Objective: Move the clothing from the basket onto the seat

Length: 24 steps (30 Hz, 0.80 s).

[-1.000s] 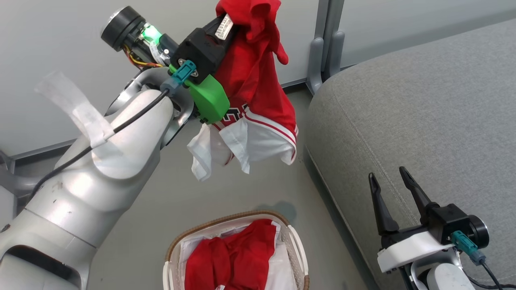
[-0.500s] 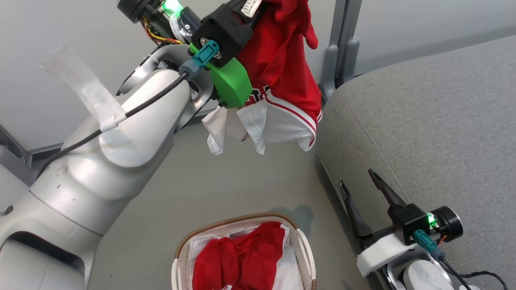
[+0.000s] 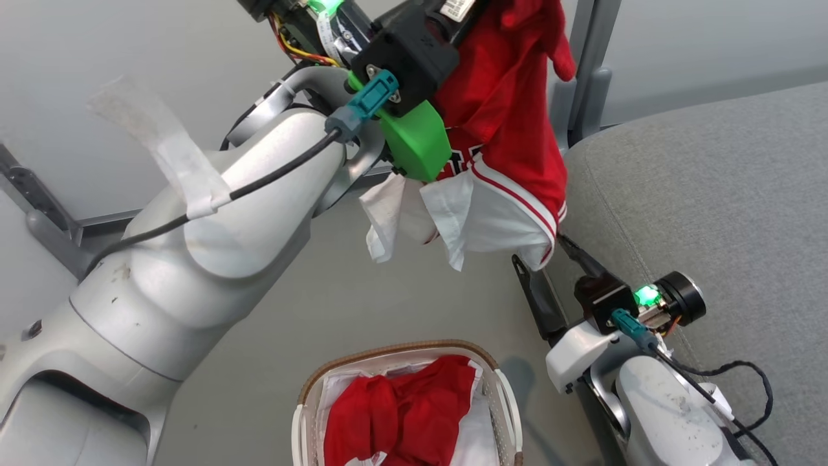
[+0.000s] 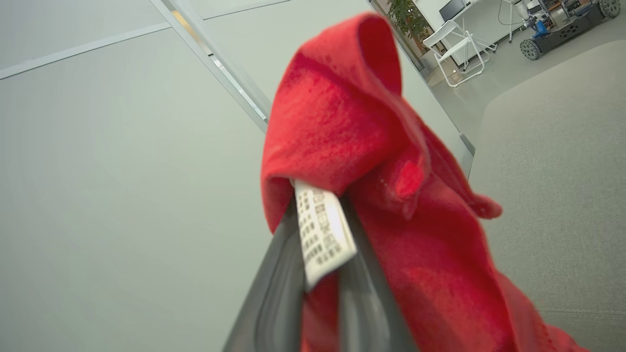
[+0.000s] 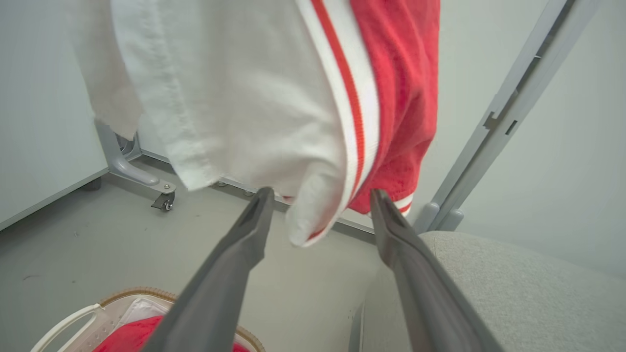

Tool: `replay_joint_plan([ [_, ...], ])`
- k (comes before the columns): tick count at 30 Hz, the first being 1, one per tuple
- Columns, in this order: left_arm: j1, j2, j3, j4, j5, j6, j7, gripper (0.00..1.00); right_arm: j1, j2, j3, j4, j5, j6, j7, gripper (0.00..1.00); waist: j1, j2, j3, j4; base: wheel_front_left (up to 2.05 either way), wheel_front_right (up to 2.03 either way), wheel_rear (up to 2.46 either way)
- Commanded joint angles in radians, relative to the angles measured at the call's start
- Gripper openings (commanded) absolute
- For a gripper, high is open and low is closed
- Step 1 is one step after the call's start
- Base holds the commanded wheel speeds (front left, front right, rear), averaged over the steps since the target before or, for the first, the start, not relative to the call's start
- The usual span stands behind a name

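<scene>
**A:** What do your left jaws have?

**B:** Your left jaws are squeezed shut on a red piece of clothing (image 3: 504, 123). Its white label (image 4: 323, 234) sticks out between their two fingers (image 4: 274, 293). The rest hangs down under the jaws. It has a white part and red-and-white stripes at the bottom.

**A:** And your right jaws?

**B:** They are wide open and hold nothing. They point up at the hanging piece. Its white bottom corner dips right between the tips of their two fingers (image 5: 234, 264). I can't tell if it touches them.

**A:** Where is the seat?

**B:** The big grey seat (image 3: 711, 194) is just beside your right jaws, on their right side. The held piece hangs next to the seat's edge, not on it.

**A:** And the basket?

**B:** The basket (image 3: 388, 353) sits on the floor (image 3: 323, 310), low down under your left jaws and to the left of your right jaws. More red clothing (image 3: 401, 414) lies bunched up inside it, on the white liner (image 3: 482, 427).
</scene>
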Motion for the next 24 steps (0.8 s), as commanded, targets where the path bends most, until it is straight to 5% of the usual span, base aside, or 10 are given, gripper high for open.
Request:
replay_joint_plan([
  [1,-0.007,-0.002,-0.003,-0.013,-0.010,0.008,0.001,0.00,-0.025,-0.003,-0.001,0.014,-0.011,-0.001,-0.002,1.00,0.0000,0.0000,0.001,0.013,0.00,0.00,0.00],
  [12,0.040,0.017,-0.018,-0.073,-0.027,0.018,0.013,0.00,-0.127,-0.004,-0.046,-0.058,-0.065,-0.001,-0.002,1.00,0.0000,0.0000,0.006,0.035,0.00,0.00,0.00],
  [13,0.048,0.018,-0.018,-0.075,-0.028,0.020,0.012,0.00,-0.128,-0.003,-0.047,-0.066,-0.063,-0.001,-0.002,0.53,0.0000,0.0000,0.006,0.035,0.00,0.00,0.00],
  [16,0.074,0.029,-0.020,-0.077,-0.038,0.028,0.009,0.00,-0.130,-0.003,-0.043,-0.080,-0.057,-0.001,-0.002,0.07,0.0000,0.0000,0.006,0.033,0.00,0.00,0.00],
  [17,0.082,0.033,-0.020,-0.077,-0.042,0.029,0.007,0.00,-0.130,-0.003,-0.039,-0.084,-0.056,-0.001,-0.002,0.00,0.0000,0.0000,0.006,0.031,0.00,0.00,0.00],
  [24,0.147,0.056,-0.015,-0.064,-0.070,0.052,-0.011,0.00,-0.124,-0.003,-0.029,-0.101,-0.040,-0.001,-0.002,0.00,0.0000,0.0000,0.009,0.020,0.00,0.00,0.00],
])
